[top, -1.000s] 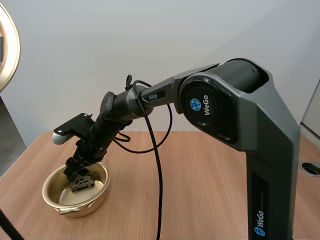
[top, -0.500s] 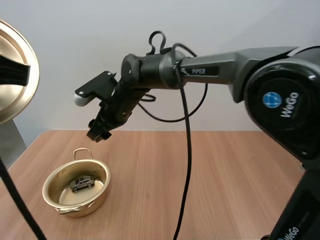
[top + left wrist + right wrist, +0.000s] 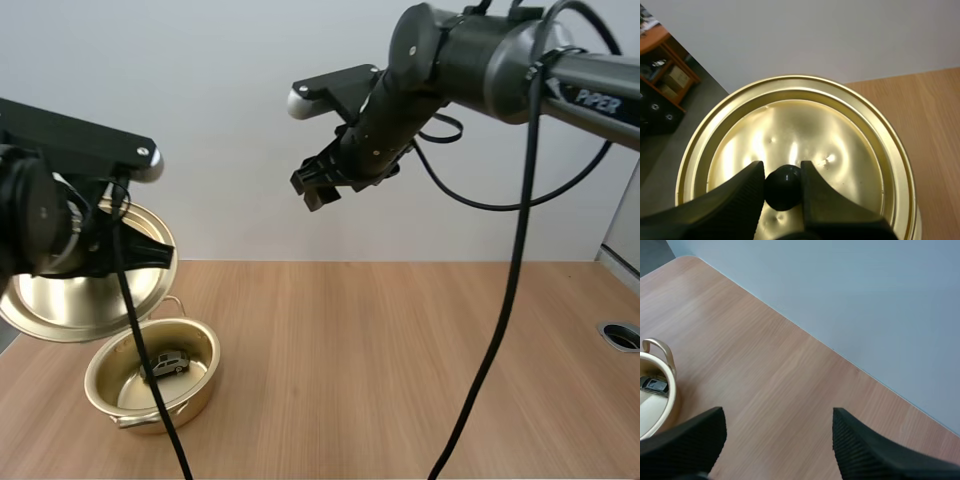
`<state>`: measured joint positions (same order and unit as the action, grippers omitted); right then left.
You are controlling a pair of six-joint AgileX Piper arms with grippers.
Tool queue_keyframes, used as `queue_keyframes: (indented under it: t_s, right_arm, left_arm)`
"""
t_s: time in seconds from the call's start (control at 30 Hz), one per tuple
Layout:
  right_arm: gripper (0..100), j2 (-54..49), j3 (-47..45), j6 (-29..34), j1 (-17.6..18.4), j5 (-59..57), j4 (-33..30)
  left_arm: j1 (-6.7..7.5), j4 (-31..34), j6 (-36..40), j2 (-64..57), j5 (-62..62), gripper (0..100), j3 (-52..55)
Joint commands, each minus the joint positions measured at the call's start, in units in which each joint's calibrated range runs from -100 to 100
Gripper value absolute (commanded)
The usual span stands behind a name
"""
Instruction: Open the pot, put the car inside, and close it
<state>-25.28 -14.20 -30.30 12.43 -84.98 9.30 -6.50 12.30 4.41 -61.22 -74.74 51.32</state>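
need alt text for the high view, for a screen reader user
The left gripper holds a round gold metal lid tilted, just above and left of an open gold metal pot with a small grey toy car inside, on a wooden table. The right gripper hangs open and empty high over the table.

We're looking down from behind over the desk [image 3: 350, 350]; left wrist camera is pressing close on the lid [image 3: 840, 130], right is catching the same pot [image 3: 672, 395] from afar.
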Motion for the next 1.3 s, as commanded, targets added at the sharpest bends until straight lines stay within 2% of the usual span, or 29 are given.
queue_keyframes:
  t_s: [0.0,0.5,1.27]
  right_arm:
    - [100,-1.43,0.00,1.01,-0.19,-2.34,0.29]
    - [100,-8.53,-0.86,1.63,-3.02,-6.95,-0.05]
    - [100,-8.53,-0.86,1.63,-3.09,-7.52,-0.05]
  left_arm:
    - [0.04,-0.53,0.00,2.23,1.34,0,3.21]
    - [0.04,-2.57,0.00,10.52,6.69,0,7.98]
    - [0.04,-5.91,0.00,19.25,3.41,0,8.29]
